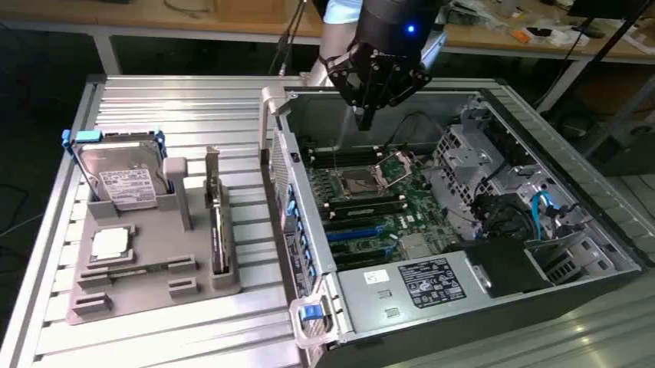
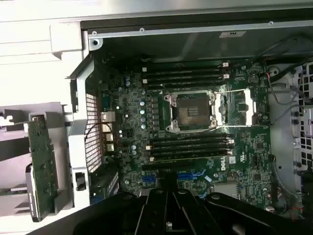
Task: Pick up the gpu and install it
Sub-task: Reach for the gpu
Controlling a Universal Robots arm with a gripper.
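Fingertips of the black robot gripper (image 1: 363,116) (image 2: 167,205) pressed together, clasping nothing and touching nothing, hang point-down inside the open black tower computer case (image 1: 573,307). Below them lies the green motherboard (image 1: 369,192) (image 2: 132,107), with its square silver-framed processor socket (image 1: 360,182) (image 2: 193,110) open and rows of long black memory slots (image 1: 353,208) (image 2: 188,147) on either side of it.

Between the gripper and the task's part rises the grey metal case wall (image 1: 274,146) (image 2: 80,147), perforated along part of its length.

Beyond that wall, toward the exterior view's left and well apart from the gripper, stands the gpu (image 1: 217,230) (image 2: 43,166), a thin flat dark expansion card. It sits on its long edge in a slot of a grey moulded plastic holder (image 1: 153,295). Its long axis runs roughly parallel to the case wall, from the far side of the holder toward the near side, and its grey metal bracket stands upright at the far end.

In the same holder, a silver hard drive (image 1: 121,180) with a white label and blue handles leans upright. A small square silver-topped chip (image 1: 110,244) lies flat in front of it.

Holder and case both rest on a ribbed aluminium table (image 1: 164,107).
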